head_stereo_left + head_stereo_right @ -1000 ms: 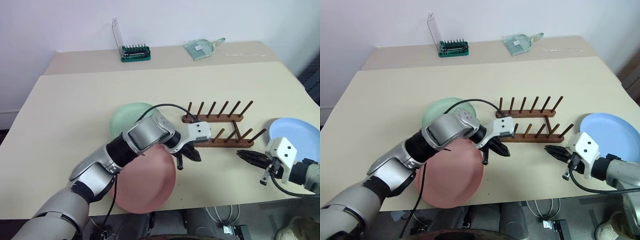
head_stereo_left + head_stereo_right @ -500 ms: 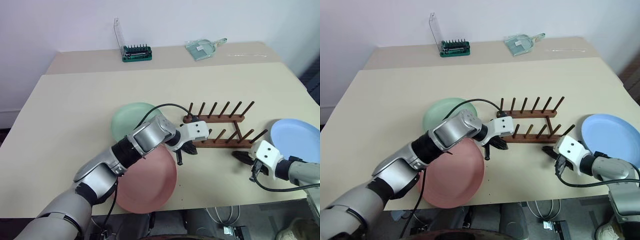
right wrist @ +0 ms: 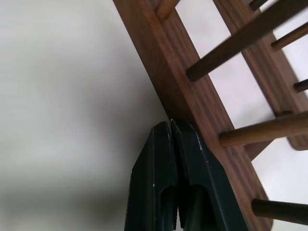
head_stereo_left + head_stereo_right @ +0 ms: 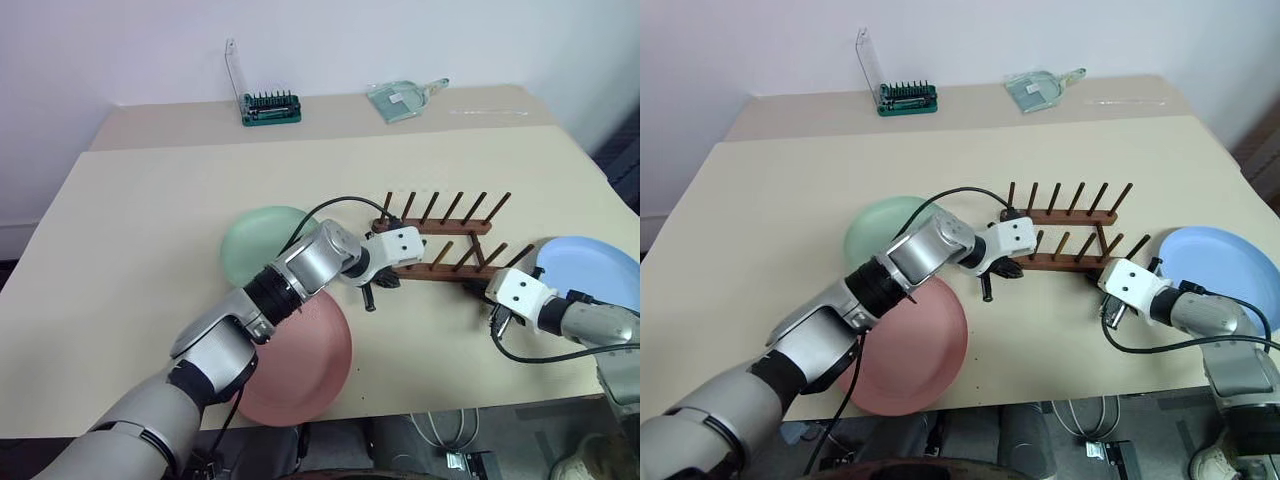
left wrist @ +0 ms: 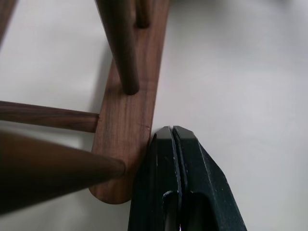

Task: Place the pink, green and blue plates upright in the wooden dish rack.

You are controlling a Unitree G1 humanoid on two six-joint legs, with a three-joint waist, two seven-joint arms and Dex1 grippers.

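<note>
dark wooden dish rack [image 4: 1065,238] with upright pegs, seemingly empty.

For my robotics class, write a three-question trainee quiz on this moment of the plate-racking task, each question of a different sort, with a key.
1. True or false: one of the plates already stands in the wooden dish rack.
2. Multiple choice: Both end effectors' shut fingertips meet which part of the rack? A) the peg tops B) the nearer base rail C) the far rail
3. Short answer: Which plate lies at the rack's right end?

Key
1. False. The pink plate, green plate and blue plate all lie flat on the table.
2. B. The left end effector and right end effector press its edge.
3. The blue plate.
</note>
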